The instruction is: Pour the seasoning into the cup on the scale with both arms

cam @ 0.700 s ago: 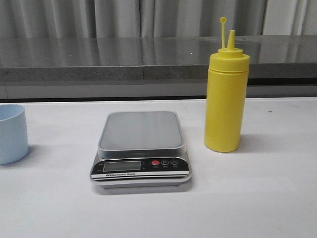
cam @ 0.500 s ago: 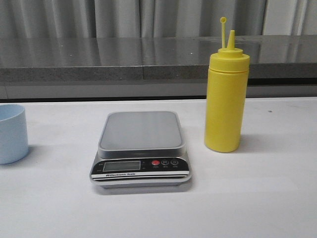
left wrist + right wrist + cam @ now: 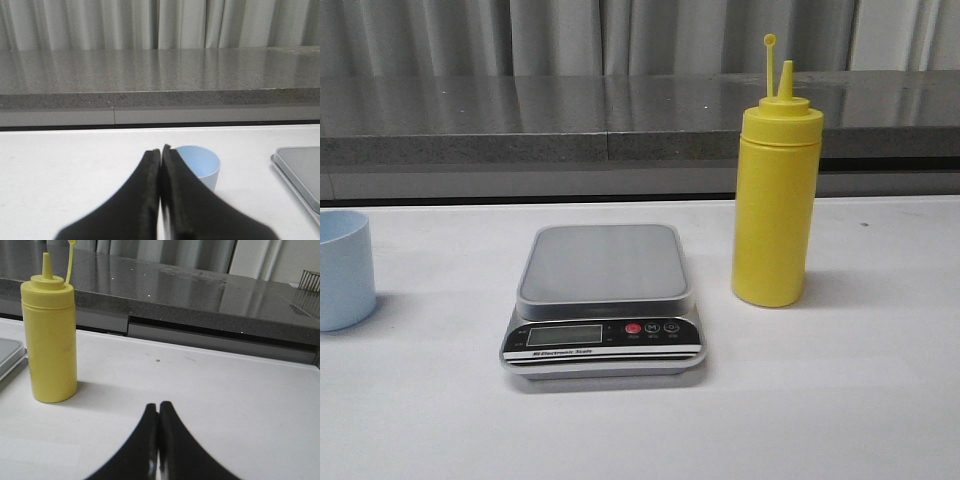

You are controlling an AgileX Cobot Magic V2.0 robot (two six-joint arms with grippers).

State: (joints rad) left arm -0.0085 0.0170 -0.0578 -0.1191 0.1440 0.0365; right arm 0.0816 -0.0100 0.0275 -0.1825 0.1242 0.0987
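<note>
The yellow seasoning bottle [image 3: 776, 185] stands upright on the white table, right of the scale [image 3: 604, 298]; it also shows in the right wrist view [image 3: 49, 337]. The scale's grey plate is bare. The pale blue cup [image 3: 342, 268] stands at the far left edge of the front view and shows in the left wrist view [image 3: 200, 165]. My left gripper [image 3: 160, 150] is shut and empty, just short of the cup. My right gripper [image 3: 158, 406] is shut and empty, apart from the bottle. Neither gripper shows in the front view.
A grey stone ledge [image 3: 620, 115] runs along the back of the white table [image 3: 820, 400], with curtains behind it. A corner of the scale shows in the left wrist view [image 3: 300, 172].
The scale, bottle and cup sit a pixel or two further left in the front view; otherwise nothing has moved.
</note>
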